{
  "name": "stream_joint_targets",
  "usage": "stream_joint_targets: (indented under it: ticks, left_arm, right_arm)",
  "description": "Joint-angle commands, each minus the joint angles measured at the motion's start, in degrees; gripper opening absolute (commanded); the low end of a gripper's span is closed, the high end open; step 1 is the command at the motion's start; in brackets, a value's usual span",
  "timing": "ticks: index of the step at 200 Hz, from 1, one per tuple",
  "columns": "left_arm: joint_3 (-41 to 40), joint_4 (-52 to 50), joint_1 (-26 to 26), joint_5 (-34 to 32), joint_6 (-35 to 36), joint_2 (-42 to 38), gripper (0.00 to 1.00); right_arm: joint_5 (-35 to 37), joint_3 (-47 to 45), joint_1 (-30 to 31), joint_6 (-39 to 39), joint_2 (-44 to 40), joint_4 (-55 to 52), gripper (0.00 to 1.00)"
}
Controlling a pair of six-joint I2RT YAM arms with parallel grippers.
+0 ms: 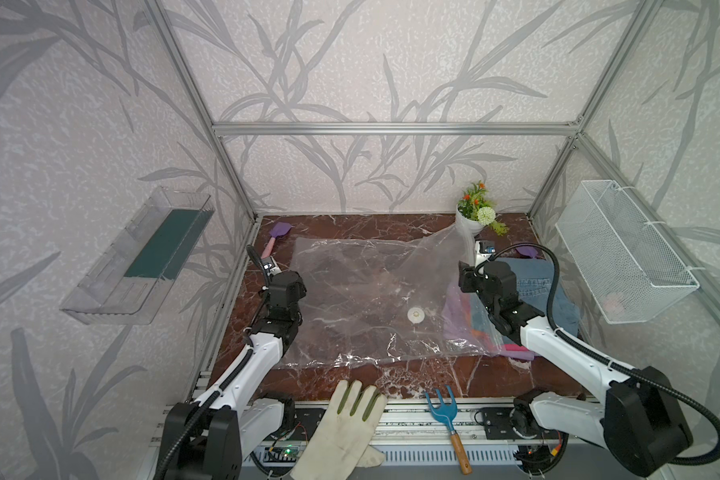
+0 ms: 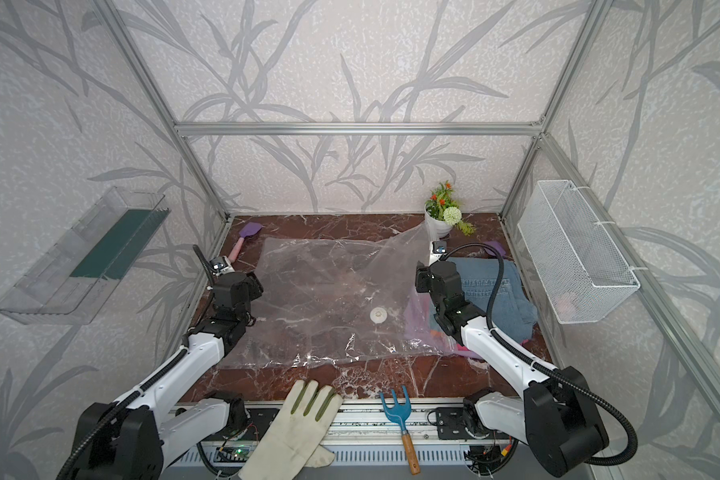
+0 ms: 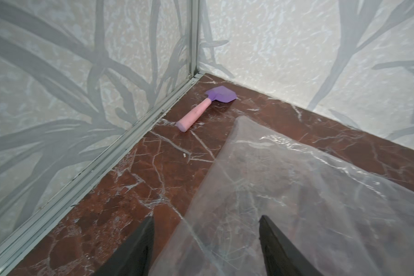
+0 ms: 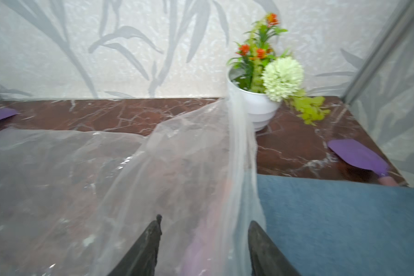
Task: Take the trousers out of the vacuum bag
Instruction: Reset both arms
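The clear vacuum bag (image 1: 362,291) (image 2: 321,291) lies flat across the marble table, its white valve (image 1: 415,314) facing up and its far right corner propped against the plant pot. The denim trousers (image 1: 535,282) (image 4: 344,215) lie outside it at the right. Lilac, orange and pink trousers (image 1: 464,322) show blurred through the bag's right end. My left gripper (image 3: 206,219) (image 1: 287,282) is open, straddling the bag's left edge (image 3: 296,191). My right gripper (image 4: 204,222) (image 1: 470,276) is open over the bag's right edge (image 4: 239,167), beside the denim.
A cream glove (image 1: 341,432) and a blue hand rake (image 1: 445,405) lie at the front edge. One purple spatula (image 3: 201,107) sits back left, another (image 4: 356,157) back right by the plant pot (image 4: 256,107). A wire basket (image 1: 624,253) hangs on the right wall.
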Motion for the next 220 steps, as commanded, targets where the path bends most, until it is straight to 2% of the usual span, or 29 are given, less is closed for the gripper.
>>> stream_joint_targets:
  ticks: [1,41,121,169,220]
  left_arm:
    - [-1.46,5.88,2.31,-1.88,5.67,0.73,0.7]
    - [-5.36,14.55,5.63,2.35,6.82,3.51,0.71]
    - [-3.2,25.9,6.41,6.37,9.8,19.92,0.76]
    - [-2.32,25.31,6.45,6.82,9.95,20.95,0.76]
    - [-1.24,24.19,6.44,8.9,10.9,21.74,0.76]
  right_arm:
    - [3.8,-1.89,-2.9,-0.8,-1.09,5.34,0.58]
    - [3.14,-3.99,-6.41,-1.56,-0.97,7.97,0.58]
    - [4.91,-7.73,-10.94,-3.64,0.57,12.7,0.58]
    - [4.32,-8.83,-13.61,-0.34,2.92,13.54,0.58]
    - [2.73,-9.3,-13.8,-0.74,3.76,15.92,0.58]
